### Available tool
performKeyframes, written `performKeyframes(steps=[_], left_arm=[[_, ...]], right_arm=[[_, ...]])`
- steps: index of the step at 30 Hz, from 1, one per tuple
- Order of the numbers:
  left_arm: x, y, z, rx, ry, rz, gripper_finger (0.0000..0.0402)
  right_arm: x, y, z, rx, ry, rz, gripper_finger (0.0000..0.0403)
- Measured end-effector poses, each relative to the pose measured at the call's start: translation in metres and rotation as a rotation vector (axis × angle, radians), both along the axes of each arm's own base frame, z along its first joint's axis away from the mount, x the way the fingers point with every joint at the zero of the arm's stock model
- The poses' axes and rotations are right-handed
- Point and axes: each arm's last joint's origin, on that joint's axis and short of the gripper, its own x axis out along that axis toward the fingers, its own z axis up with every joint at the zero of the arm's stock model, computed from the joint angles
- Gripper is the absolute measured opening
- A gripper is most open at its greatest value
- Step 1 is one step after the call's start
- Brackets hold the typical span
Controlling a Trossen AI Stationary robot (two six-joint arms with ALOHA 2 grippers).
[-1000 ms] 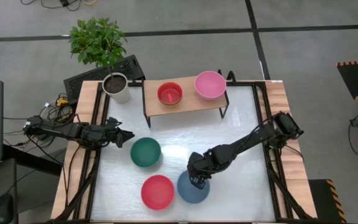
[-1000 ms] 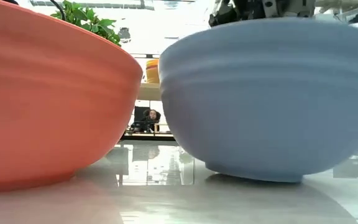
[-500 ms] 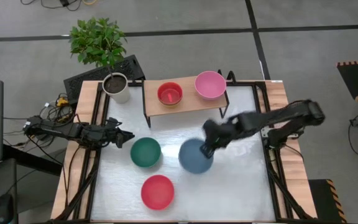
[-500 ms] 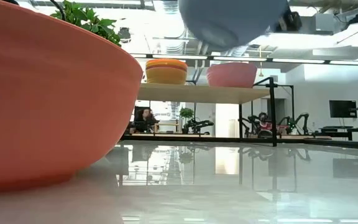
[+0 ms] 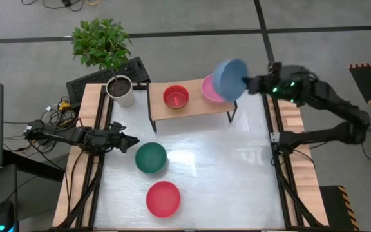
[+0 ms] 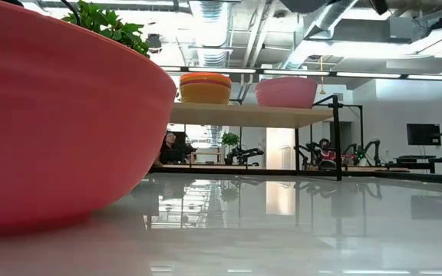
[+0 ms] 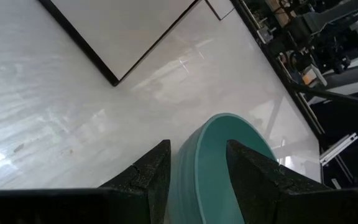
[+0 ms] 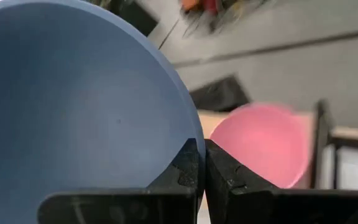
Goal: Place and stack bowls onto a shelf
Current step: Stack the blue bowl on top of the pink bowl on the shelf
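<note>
My right gripper (image 5: 250, 84) is shut on the blue bowl (image 5: 229, 78), holding it in the air over the right end of the shelf (image 5: 200, 107), above the pink bowl (image 5: 209, 91) that stands there. A red bowl (image 5: 176, 97) sits on the shelf's left part; in the low view it shows nested in a yellow bowl (image 6: 204, 92). The dark green bowl (image 5: 151, 158) and another red bowl (image 5: 163, 198) stand on the table. My left gripper (image 5: 133, 143) is open and low, just left of the green bowl (image 7: 219, 155), and touches nothing. My right gripper (image 8: 202, 167) pinches the blue bowl's rim (image 8: 191, 134), one finger inside the bowl and one outside. The fingers come level from the table's right side. The bowl is lifted clear and tipped on its side, with its opening facing the gripper.
A white plant pot (image 5: 121, 90) stands at the far left corner beside the shelf, with a leafy plant (image 5: 100, 42) growing in it. The shelf's black legs (image 5: 232, 115) reach down to the table. Bare tabletop (image 5: 237, 174) lies right of the green and red bowls.
My right gripper has lifted the blue bowl off the table near the red bowl and carried it up and toward the far edge, to above the shelf's right end. The bowl has tipped from upright onto its side. The left arm has kept still.
</note>
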Motion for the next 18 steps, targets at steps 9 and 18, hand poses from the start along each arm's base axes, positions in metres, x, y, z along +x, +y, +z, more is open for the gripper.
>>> performKeyframes(steps=[9, 18], left_arm=[[0.0, 0.0, 0.0, -0.008, -0.002, 0.005, 0.014], [0.0, 0.0, 0.0, -0.025, -0.006, 0.015, 0.014]], right_arm=[[-0.003, -0.057, -0.009, 0.04, 0.042, -0.047, 0.0027], [0.012, -0.112, -0.026, 0.195, 0.135, -0.006, 0.0027]])
